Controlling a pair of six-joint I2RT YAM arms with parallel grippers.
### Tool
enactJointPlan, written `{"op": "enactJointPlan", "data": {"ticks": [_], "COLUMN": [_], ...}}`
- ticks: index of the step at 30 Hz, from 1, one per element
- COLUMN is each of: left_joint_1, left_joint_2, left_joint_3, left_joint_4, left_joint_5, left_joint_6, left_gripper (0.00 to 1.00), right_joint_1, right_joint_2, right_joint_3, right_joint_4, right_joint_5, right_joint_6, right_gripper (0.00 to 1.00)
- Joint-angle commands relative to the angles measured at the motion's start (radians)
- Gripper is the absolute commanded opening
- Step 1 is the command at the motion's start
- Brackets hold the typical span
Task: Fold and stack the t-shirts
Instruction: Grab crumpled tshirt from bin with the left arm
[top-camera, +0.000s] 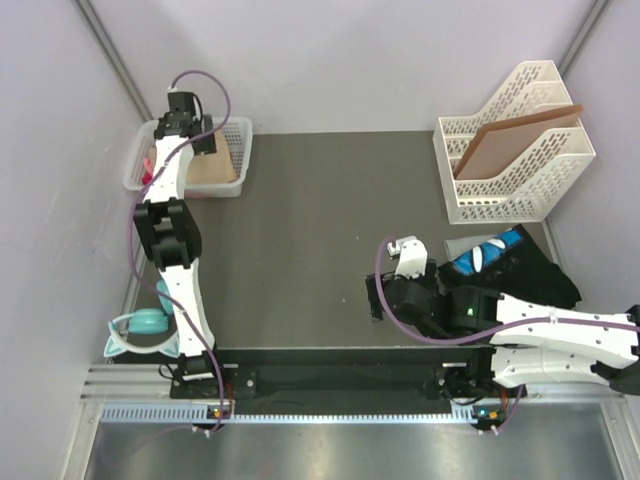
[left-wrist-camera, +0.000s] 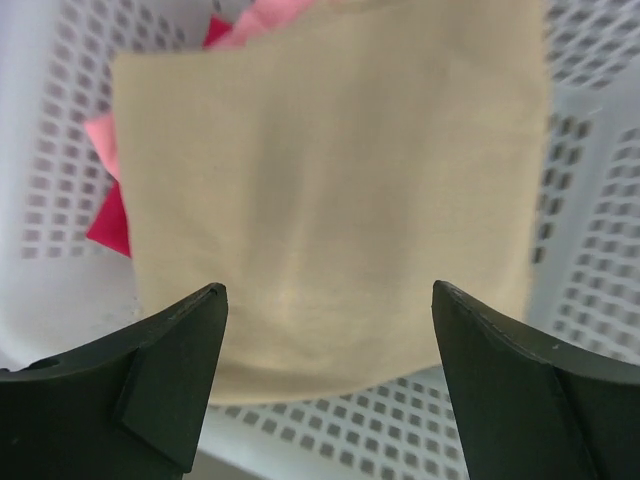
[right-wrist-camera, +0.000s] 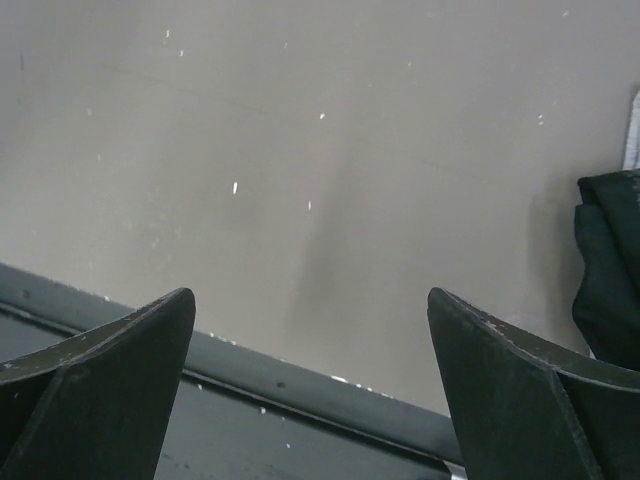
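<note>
My left end effector (left-wrist-camera: 328, 300) hangs released, jaws wide, over the tan t-shirt (left-wrist-camera: 330, 180). The shirt lies as a flat folded square in the white basket (left-wrist-camera: 590, 200), at the upper left of the overhead view, on top of a pink t-shirt (left-wrist-camera: 100, 135). I judge this piece still to be picked up. The good move would be to go down, close on it and lift it out, taking care that neither finger catches the mesh wall.

My right end effector (right-wrist-camera: 310, 300) is also released and holds nothing, low over bare bench (top-camera: 320, 250) at lower centre-right. The black t-shirt (right-wrist-camera: 610, 260) lies bunched just to its right, with the blue t-shirt (top-camera: 495, 250) against it. These look unfolded to me, and likely next.

The bench is dark, matt and lightly speckled. Pale walls close it in. At the upper right a white file rack (top-camera: 530, 190) holds a brown board (top-camera: 515, 140).
</note>
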Motion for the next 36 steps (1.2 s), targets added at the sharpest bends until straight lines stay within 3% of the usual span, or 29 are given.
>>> {"op": "enactJointPlan", "data": {"ticks": [1,7,10,11,12,13,15,18,24,27,34,36], "left_joint_1": [0.032,0.056,0.057,0.057,0.057,0.059,0.057,0.057,0.059,0.059,0.049,0.037], "left_joint_2": [0.045,0.086,0.079,0.079,0.079,0.079,0.073,0.053,-0.081,-0.234,-0.77,-0.846], "left_joint_3": [0.051,0.004,-0.061,-0.079,-0.084,-0.093,-0.104,-0.127,-0.175,-0.199,-0.352,-0.351], "left_joint_4": [-0.033,-0.003,0.029,0.031,0.028,0.03,0.022,0.025,0.01,-0.003,0.037,0.005], "left_joint_5": [-0.001,0.024,0.035,0.047,0.055,0.059,0.067,0.07,0.119,0.177,0.409,0.479], "left_joint_6": [-0.028,-0.034,-0.019,-0.013,-0.009,-0.008,-0.005,-0.003,0.035,0.04,0.063,0.067], "left_gripper": [0.88,0.86,0.66,0.56,0.37,0.26,0.11,0.0,0.0,0.0,0.0,0.0], "right_joint_1": [0.019,0.019,0.019,0.019,0.021,0.019,0.019,0.019,0.021,0.022,0.027,0.033], "right_joint_2": [-0.013,-0.053,-0.059,-0.059,-0.058,-0.058,-0.058,-0.065,-0.104,-0.099,-0.065,-0.085], "right_joint_3": [0.043,0.024,0.027,0.029,0.029,0.029,0.034,0.038,0.034,0.026,0.026,0.029], "right_joint_4": [-0.014,0.0,0.0,0.003,0.004,0.0,-0.006,-0.014,-0.009,0.004,0.027,0.027], "right_joint_5": [0.084,0.09,0.09,0.09,0.09,0.091,0.09,0.09,0.084,0.076,0.082,0.091], "right_joint_6": [0.048,0.06,0.068,0.072,0.074,0.079,0.086,0.092,0.097,0.08,0.063,0.068], "right_gripper": [1.0,1.0,1.0,1.0,1.0,1.0,1.0,1.0,1.0,1.0,1.0,0.99]}}
